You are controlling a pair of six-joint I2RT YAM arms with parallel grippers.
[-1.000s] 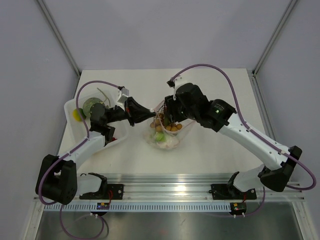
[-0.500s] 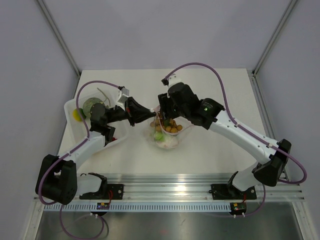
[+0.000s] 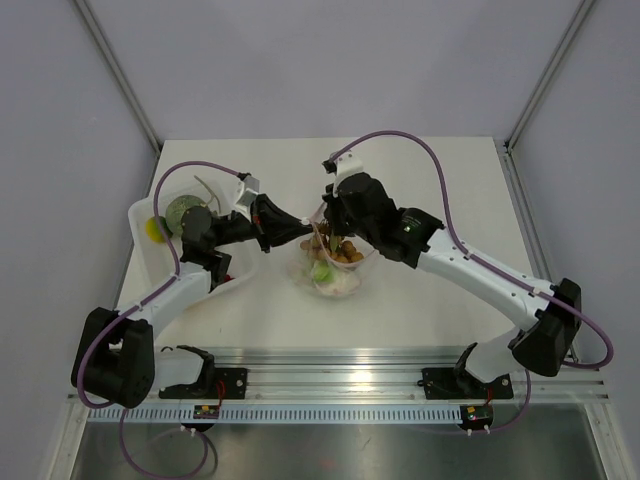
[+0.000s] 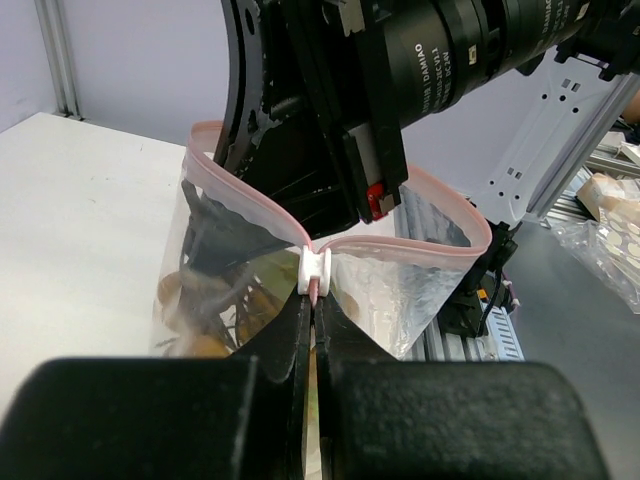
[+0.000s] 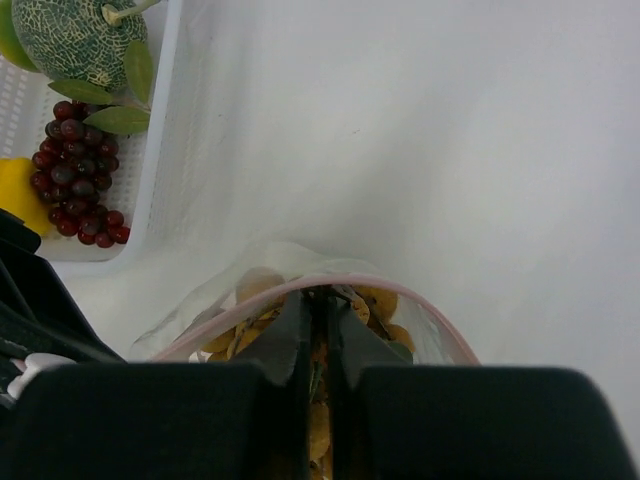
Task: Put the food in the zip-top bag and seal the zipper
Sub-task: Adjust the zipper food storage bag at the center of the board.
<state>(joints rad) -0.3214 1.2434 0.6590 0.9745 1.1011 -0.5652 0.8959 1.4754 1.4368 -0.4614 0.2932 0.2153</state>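
Three pieces of the food already sit inside the zip-top bag [image 3: 330,272]: the tan-brown balls [image 3: 345,255], the lettuce [image 3: 320,270] and the pale vegetable [image 3: 340,286]. The zipper [image 4: 250,188] still gapes, its two lips spreading apart from the white slider [image 4: 315,268], so sealing is left to do.

At the bag's slider end, the left gripper [image 4: 313,300] is clamped tight on the zipper. Inside the bag's open mouth, the right gripper [image 5: 322,300] has its jaws drawn narrow and is down at the tan-brown balls. Judging by this, the closing pull has yet to begin.

Left of the bag, the white tray [image 5: 165,120] holds dark red grapes [image 5: 80,170], a yellow piece [image 5: 15,195] and a melon [image 5: 70,30].
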